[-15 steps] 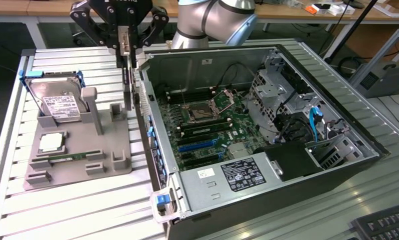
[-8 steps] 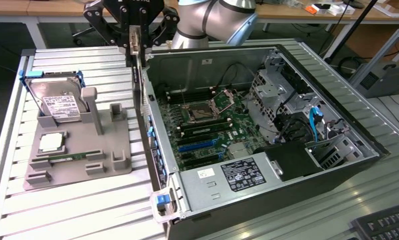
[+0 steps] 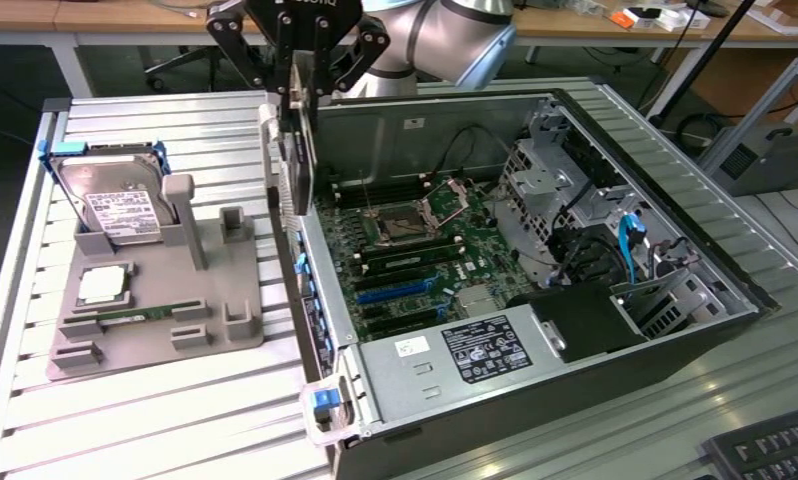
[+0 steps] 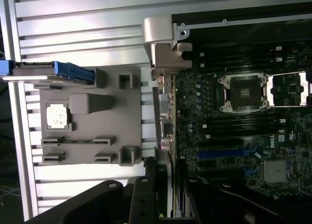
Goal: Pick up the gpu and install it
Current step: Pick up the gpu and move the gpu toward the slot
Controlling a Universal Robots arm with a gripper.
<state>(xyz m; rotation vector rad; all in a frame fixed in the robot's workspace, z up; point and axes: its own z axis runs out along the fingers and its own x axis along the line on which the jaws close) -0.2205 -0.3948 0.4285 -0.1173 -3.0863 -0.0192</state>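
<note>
Exterior view: the open computer case (image 3: 693,330) sits below my gripper (image 3: 299,90), with its motherboard (image 3: 426,250) exposed. The gpu (image 3: 292,170) hangs upright directly beneath my gripper, over the case's side wall. My jaws are pressed together on the card's top edge, pinching it.

Dark gpu (image 3: 296,150), black hand (image 3: 299,92), green motherboard (image 3: 473,245), blue slots (image 3: 388,292), grey holder (image 3: 239,275), silver ribbed table (image 3: 146,420)
</note>
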